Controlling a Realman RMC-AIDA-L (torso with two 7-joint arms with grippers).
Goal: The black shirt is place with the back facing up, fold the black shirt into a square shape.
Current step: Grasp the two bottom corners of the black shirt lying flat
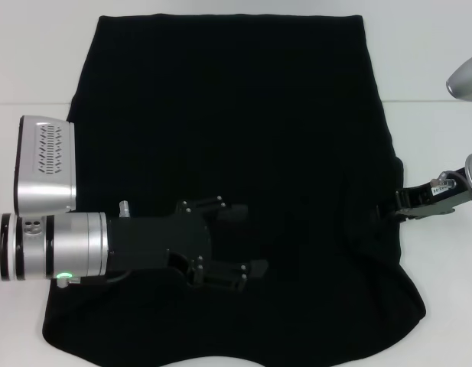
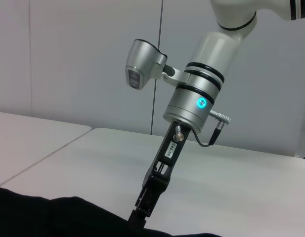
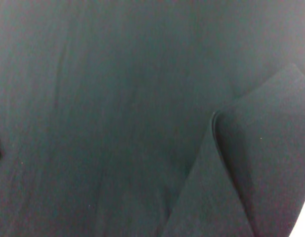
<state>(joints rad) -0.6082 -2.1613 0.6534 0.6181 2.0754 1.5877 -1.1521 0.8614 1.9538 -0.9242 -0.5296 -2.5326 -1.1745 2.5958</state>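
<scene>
Your tabletop is white, and most of it is covered by the shirt, which lies flat and spread out with its plain side up, no lettering showing. That fits the back-up start the task wants. The cloth runs from the far edge toward you, a little wider at the near end, and it is not yet a square; I judge the folding has barely begun.

Your left gripper reaches in from the left, over the near middle of the shirt, with its fingers spread apart and nothing between them. It looks placed there to pin the cloth or to mark a fold line, though I cannot tell whether it touches the fabric.

Your right gripper sits at the shirt's right edge, low against the tabletop. In the left wrist view its tip meets the cloth's edge, as if to lift that side over. Whether its fingers have closed on the cloth, I cannot tell. The right wrist view shows a flap of fabric already turned up over the rest.
</scene>
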